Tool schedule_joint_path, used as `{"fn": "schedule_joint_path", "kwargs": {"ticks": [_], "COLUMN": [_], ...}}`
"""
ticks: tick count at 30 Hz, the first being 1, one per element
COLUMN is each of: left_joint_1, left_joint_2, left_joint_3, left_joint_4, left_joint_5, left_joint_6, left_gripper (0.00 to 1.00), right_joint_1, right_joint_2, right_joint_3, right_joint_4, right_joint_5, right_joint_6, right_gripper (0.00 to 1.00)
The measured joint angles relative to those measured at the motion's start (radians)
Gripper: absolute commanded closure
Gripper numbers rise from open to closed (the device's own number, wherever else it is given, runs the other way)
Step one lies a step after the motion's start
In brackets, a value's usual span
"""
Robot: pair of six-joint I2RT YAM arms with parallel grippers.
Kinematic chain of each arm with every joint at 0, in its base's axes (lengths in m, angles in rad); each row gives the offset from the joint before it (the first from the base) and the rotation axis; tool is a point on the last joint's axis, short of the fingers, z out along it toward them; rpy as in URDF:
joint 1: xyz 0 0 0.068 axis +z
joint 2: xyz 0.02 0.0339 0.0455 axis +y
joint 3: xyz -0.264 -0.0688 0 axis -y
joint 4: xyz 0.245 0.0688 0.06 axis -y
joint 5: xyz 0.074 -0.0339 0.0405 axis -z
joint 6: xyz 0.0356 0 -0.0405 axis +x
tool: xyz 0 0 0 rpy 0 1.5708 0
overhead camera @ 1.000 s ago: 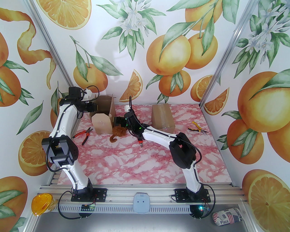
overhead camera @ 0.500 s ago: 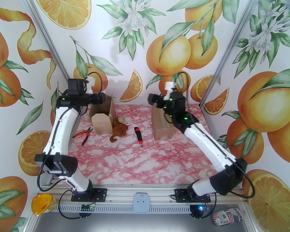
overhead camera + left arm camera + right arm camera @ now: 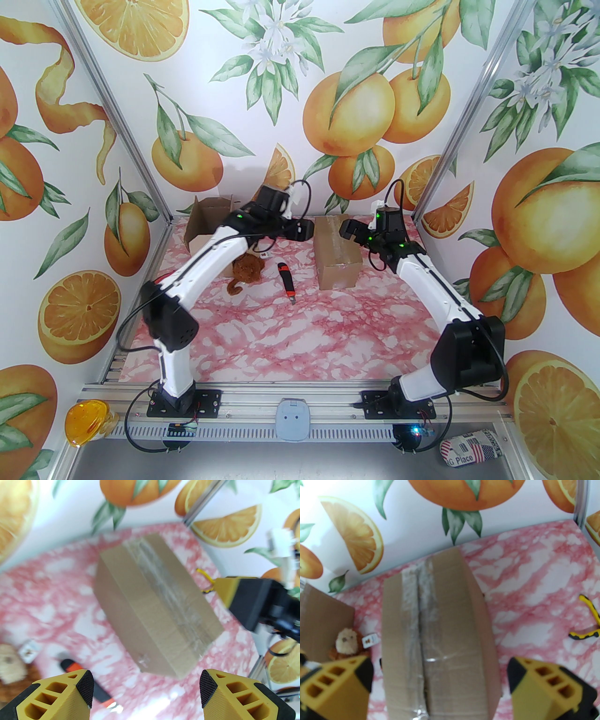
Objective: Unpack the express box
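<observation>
Pink marbled surface (image 3: 300, 337), orange-print walls. Toward the back right, a sealed express box (image 3: 337, 255), clear tape (image 3: 412, 620) along its top seam. Likely light, stiff cardboard, slick on the tape; best steadied by its long side walls. Left hand (image 3: 145, 686) and right hand (image 3: 440, 674) both spread wide, empty, hovering at either side. At back left, an opened carton (image 3: 211, 225); contents not discernible, plush monkey (image 3: 246, 272) lying just beside it.
</observation>
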Motion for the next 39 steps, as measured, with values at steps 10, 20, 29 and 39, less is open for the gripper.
{"fn": "schedule_joint_path", "kwargs": {"ticks": [10, 20, 29, 39], "left_joint_1": [-0.038, -0.058, -0.108, -0.159], "left_joint_2": [0.149, 0.153, -0.007, -0.283], "left_joint_3": [-0.001, -0.029, -0.272, -0.475], "left_joint_4": [0.125, 0.231, 0.298, 0.084], "left_joint_5": [0.086, 0.179, 0.163, -0.189], "left_joint_6": [-0.129, -0.126, -0.116, -0.17], "left_gripper": [0.23, 0.25, 0.22, 0.11], "right_joint_1": [-0.045, -0.065, -0.06, -0.039], "right_joint_2": [0.059, -0.003, -0.245, -0.451], "right_joint_3": [-0.041, -0.22, -0.329, -0.35], "right_joint_4": [0.002, 0.116, -0.01, -0.131], "right_joint_5": [-0.166, -0.28, -0.286, -0.142], "right_joint_6": [0.023, 0.072, 0.085, 0.031], "right_gripper": [0.03, 0.07, 0.03, 0.0]}}
